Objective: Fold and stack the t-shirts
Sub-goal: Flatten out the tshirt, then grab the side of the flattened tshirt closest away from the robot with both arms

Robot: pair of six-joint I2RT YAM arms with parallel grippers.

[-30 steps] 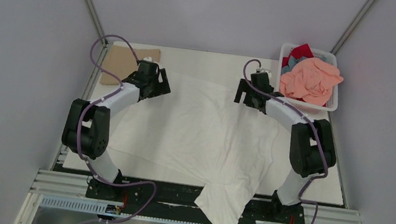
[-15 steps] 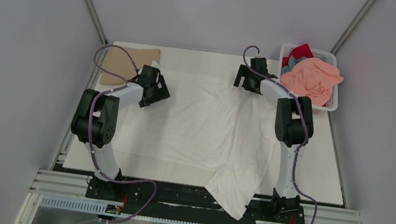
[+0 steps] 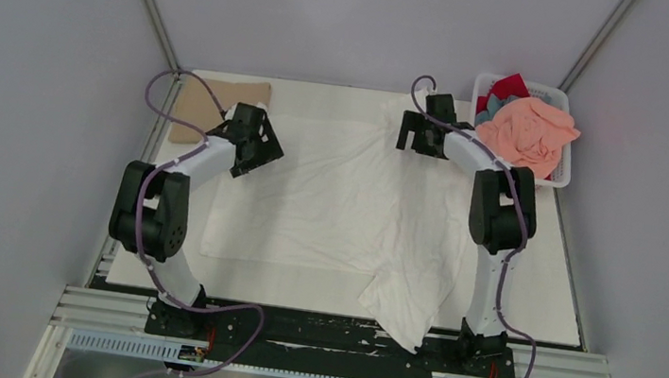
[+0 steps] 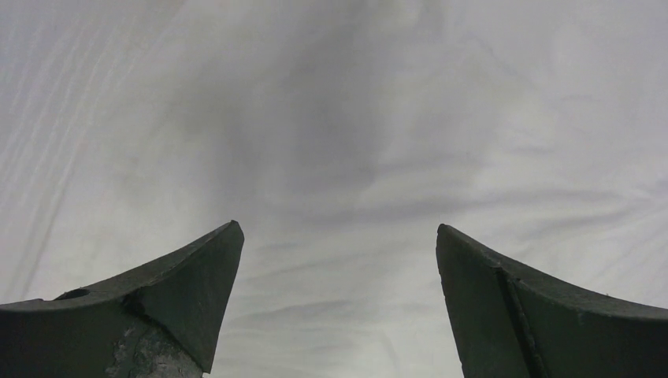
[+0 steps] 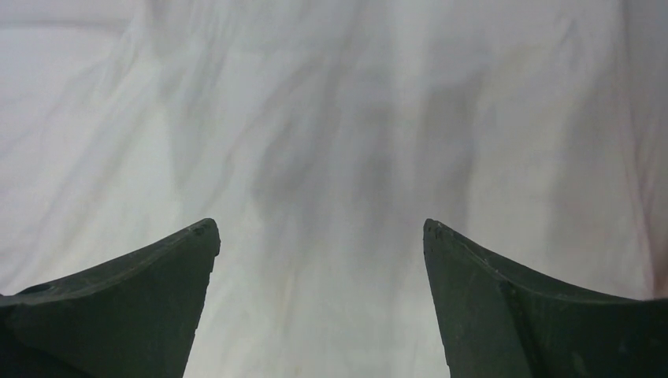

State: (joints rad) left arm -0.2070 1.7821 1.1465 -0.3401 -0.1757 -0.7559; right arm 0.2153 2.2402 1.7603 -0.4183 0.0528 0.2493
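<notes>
A white t-shirt point(image 3: 338, 204) lies spread over the middle of the table, its near right part bunched and hanging over the front edge. It fills the left wrist view point(image 4: 339, 118) and the right wrist view point(image 5: 331, 118). My left gripper point(image 3: 262, 149) is open just above the shirt's far left part, holding nothing point(image 4: 339, 260). My right gripper point(image 3: 415, 137) is open over the shirt's far right part, holding nothing point(image 5: 319, 260). A folded tan t-shirt point(image 3: 200, 103) lies at the far left corner. Salmon pink point(image 3: 527, 133), red point(image 3: 511, 85) and grey-blue shirts sit in the basket.
The white lattice basket point(image 3: 563, 172) stands at the far right corner of the table, just right of my right arm. Grey walls close in on both sides. A metal rail point(image 3: 332, 341) runs along the front edge by the arm bases.
The white shirt has been drawn farther up the table, so less of it hangs over the front edge. The left gripper moved slightly back and left; the right gripper reached to the far edge.
</notes>
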